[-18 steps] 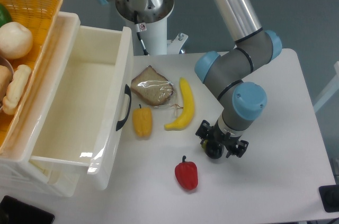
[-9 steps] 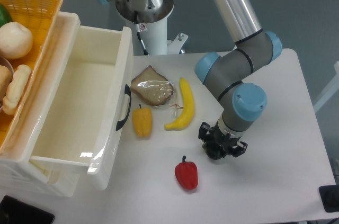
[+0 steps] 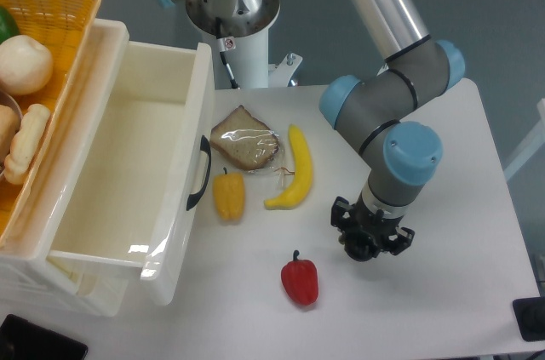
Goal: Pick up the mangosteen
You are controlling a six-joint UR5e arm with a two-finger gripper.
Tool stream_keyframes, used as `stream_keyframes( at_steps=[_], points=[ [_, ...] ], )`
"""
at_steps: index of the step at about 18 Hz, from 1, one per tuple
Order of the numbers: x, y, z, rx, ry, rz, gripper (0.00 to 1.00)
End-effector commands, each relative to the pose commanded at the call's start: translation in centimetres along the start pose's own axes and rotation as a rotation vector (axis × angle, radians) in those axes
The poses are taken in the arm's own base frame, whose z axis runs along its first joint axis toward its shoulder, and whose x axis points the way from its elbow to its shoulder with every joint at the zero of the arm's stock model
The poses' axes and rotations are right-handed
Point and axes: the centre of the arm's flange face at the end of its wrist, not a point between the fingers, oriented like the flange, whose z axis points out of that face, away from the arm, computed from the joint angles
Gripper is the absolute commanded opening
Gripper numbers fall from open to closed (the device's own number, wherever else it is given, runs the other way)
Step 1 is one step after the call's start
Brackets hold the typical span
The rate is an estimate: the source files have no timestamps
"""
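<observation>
My gripper (image 3: 369, 242) points straight down over the white table, right of the red bell pepper (image 3: 300, 281). A small near-black round shape shows between its fingers; this is the mangosteen (image 3: 361, 250), mostly hidden by the gripper body, with its leafy cap out of sight. The jaws look shut on it. No mangosteen lies on the table beside the gripper.
A yellow banana (image 3: 294, 180), a wrapped slice of bread (image 3: 245, 147) and a yellow pepper (image 3: 228, 196) lie left of the gripper. A white open bin (image 3: 202, 130) stands at the left, with a wicker basket (image 3: 60, 11) of food above it.
The gripper has drawn in on the dark fruit and moved right and slightly toward the front edge with it. The fruit's green cap, visible earlier left of the gripper, no longer shows.
</observation>
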Motion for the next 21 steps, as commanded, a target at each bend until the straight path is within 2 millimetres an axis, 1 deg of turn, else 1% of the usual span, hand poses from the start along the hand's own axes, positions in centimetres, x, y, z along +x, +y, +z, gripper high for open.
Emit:
stream_keyframes(
  at_steps=[1, 2, 7, 9, 12, 14, 18, 20, 21],
  points=[
    [0.0, 0.2, -0.5, -0.018, -0.015, 0.016, 0.10],
    [-0.1, 0.3, -0.9, -0.027, -0.026, 0.017, 0.07],
    [-1.0, -0.1, -2.5, -0.018, -0.059, 0.041, 0.07],
    [-1.3, -0.3, -3.5, -0.015, -0.074, 0.119, 0.07],
    [-1.9, 0.9, -4.7, -0.027, -0.057, 0.125, 0.06],
    [-1.8, 1.1, -5.1, -0.037, -0.037, 0.165, 0.06],
    [-1.5, 1.9, -5.5, -0.134, -0.034, 0.220, 0.06],
    [-1.5, 2.1, -5.4, -0.139, -0.022, 0.235, 0.06],
    [-1.5, 2.2, -5.7, -0.139, -0.023, 0.234, 0.06]
  ],
)
